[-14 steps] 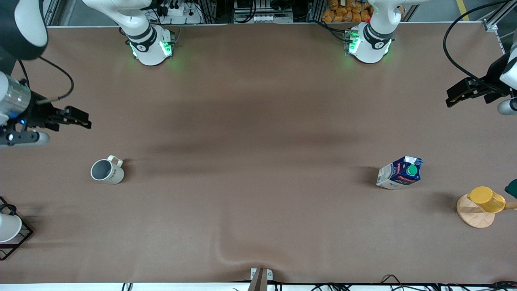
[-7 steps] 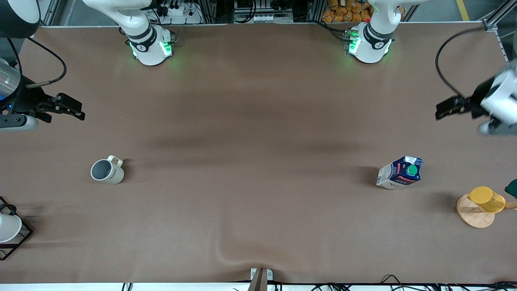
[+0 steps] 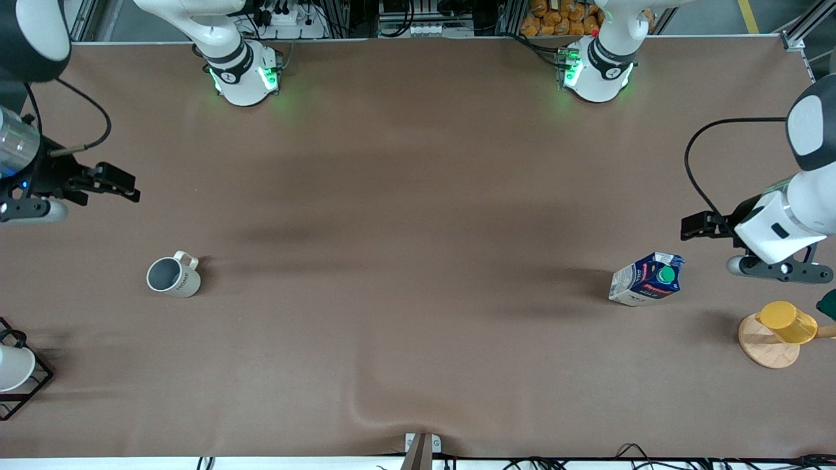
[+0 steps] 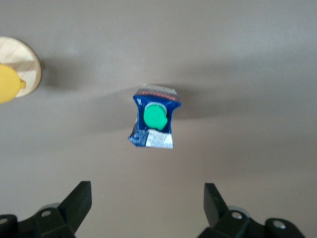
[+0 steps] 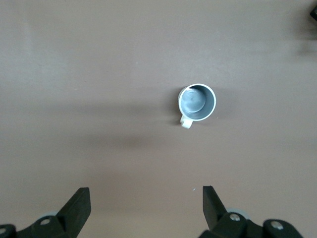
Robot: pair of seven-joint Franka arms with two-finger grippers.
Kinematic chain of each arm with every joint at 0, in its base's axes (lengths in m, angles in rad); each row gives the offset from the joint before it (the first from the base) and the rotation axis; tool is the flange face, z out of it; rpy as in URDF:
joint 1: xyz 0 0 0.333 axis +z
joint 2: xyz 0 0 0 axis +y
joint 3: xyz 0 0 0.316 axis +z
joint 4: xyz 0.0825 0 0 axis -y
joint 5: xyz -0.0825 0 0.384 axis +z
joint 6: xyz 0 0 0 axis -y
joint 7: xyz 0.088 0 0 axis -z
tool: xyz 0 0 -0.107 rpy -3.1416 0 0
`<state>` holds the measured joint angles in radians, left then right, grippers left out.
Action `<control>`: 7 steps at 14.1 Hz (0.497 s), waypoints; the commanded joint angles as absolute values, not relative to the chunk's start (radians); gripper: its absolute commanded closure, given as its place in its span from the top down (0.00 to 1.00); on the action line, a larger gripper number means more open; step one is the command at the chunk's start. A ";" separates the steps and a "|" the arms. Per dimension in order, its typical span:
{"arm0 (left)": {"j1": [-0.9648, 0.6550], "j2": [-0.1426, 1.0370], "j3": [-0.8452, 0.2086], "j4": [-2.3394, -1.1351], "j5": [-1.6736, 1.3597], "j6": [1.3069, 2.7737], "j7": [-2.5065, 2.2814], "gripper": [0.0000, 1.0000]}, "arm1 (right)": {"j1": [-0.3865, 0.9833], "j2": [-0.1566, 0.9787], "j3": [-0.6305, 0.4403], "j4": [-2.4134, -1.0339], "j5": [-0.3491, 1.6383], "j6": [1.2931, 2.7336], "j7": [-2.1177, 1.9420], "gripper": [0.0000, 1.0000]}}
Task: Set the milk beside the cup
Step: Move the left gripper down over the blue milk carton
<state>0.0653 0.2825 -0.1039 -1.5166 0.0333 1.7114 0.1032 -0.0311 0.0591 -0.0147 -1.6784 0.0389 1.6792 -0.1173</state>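
The milk carton [image 3: 646,279], dark blue with a red band and a green cap, stands upright on the table toward the left arm's end. It also shows in the left wrist view [image 4: 154,120]. My left gripper [image 3: 693,227] is open and empty, in the air over the table beside the milk. The cream-white mug [image 3: 173,275] with a grey inside stands toward the right arm's end and shows in the right wrist view [image 5: 196,103]. My right gripper [image 3: 124,184] is open and empty, over bare table by the mug.
A yellow cup [image 3: 787,322] hangs on a wooden mug stand with a round base near the milk, toward the left arm's end. A white cup in a black wire frame [image 3: 14,372] sits at the table's edge at the right arm's end.
My left gripper has moved in over the table toward the milk. My right gripper shifted a little and stays beside the mug. The milk and the mug have not moved.
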 commanded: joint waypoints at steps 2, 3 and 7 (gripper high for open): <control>0.064 0.366 -0.107 -1.493 0.094 1.808 0.127 1.00 | -0.152 0.175 -0.009 -1.674 0.041 1.750 -0.378 1.00; 0.063 0.391 -0.107 -1.493 0.094 1.821 0.126 1.00 | -0.159 0.190 -0.009 -1.667 0.041 1.759 -0.386 1.00; 0.052 0.451 -0.110 -1.493 0.094 1.831 0.126 1.00 | -0.199 0.267 -0.009 -1.670 0.052 1.811 -0.383 0.94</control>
